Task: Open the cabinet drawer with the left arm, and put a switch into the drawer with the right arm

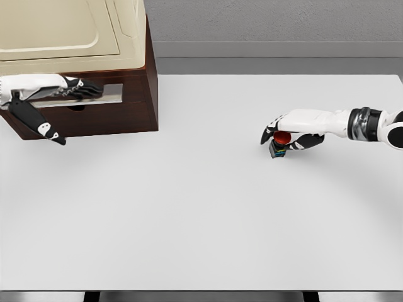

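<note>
I had the left hand (69, 88) stretched flat, fingers released, against the front of the dark brown wooden cabinet with cream top (135, 75) at the far left of the white counter (201, 220), right at the drawer's silver front strip (110, 95). The right hand (291, 129) sat well apart to the right, fingers curled over the small red-buttoned switch with dark base (279, 143), which stood on the counter; I couldn't tell how firm the grip was.

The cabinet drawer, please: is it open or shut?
Slightly open: the drawer shows a pale gap in the cabinet front, left hand at it.
</note>
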`<state>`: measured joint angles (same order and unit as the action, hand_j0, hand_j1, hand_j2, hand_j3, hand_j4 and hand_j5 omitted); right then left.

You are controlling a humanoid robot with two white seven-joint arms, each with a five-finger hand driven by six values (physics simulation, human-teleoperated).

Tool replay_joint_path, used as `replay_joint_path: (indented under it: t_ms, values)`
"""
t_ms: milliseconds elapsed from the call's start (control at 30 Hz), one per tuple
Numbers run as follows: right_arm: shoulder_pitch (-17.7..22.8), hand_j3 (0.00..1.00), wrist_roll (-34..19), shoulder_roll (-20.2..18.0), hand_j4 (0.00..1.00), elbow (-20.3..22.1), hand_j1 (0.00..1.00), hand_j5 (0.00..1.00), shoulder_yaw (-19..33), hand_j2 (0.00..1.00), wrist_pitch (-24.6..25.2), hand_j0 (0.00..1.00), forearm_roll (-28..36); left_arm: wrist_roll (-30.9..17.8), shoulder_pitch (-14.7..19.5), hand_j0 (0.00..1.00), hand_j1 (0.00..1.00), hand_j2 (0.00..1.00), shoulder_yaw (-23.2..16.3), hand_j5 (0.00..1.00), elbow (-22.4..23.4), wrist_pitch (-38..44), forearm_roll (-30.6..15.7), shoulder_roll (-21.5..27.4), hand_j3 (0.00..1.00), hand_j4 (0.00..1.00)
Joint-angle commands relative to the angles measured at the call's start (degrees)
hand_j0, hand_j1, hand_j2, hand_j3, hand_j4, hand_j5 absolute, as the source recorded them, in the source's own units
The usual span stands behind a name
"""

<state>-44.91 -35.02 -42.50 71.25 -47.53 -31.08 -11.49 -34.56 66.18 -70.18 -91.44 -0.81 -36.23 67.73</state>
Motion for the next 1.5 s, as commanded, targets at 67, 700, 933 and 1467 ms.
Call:
replay_joint_path:
  t_ms: [67, 700, 933, 1467]
  values:
    - [-0.09, 0.62, 0.02, -0.04, 0.62, -0.23, 0.62, 0.62, 0.06, 0.62, 0.05, 0.62, 0.33, -0.44, -2.46, 1.00, 1.00, 1.00, 4.27, 1.00, -0.06, 0.19, 1.25, -0.14, 1.00, 1.00]
    - [-1.05, 0.55, 0.02, 0.93, 0.55, 0.21, 0.55, 0.55, -0.02, 0.55, -0.30, 0.55, 0.33, -0.44, -3.51, 1.00, 1.00, 1.00, 4.18, 1.00, -3.22, 0.02, -0.68, 3.81, 1.00, 1.00]
    - [-2.64, 0.53, 0.02, 0.93, 0.53, 1.70, 0.53, 0.53, -0.02, 0.53, -3.81, 0.53, 0.50, -0.44, -3.69, 1.00, 1.00, 1.00, 5.94, 1.00, -1.99, 0.02, 0.02, 3.28, 1.00, 1.00]
    - [-5.98, 0.53, 0.02, 0.66, 0.53, 7.50, 0.53, 0.53, -1.60, 0.53, -3.81, 0.53, 0.85, -0.44, -5.80, 1.00, 1.00, 1.00, 6.20, 1.00, -0.50, 0.11, 0.20, 3.11, 1.00, 1.00]
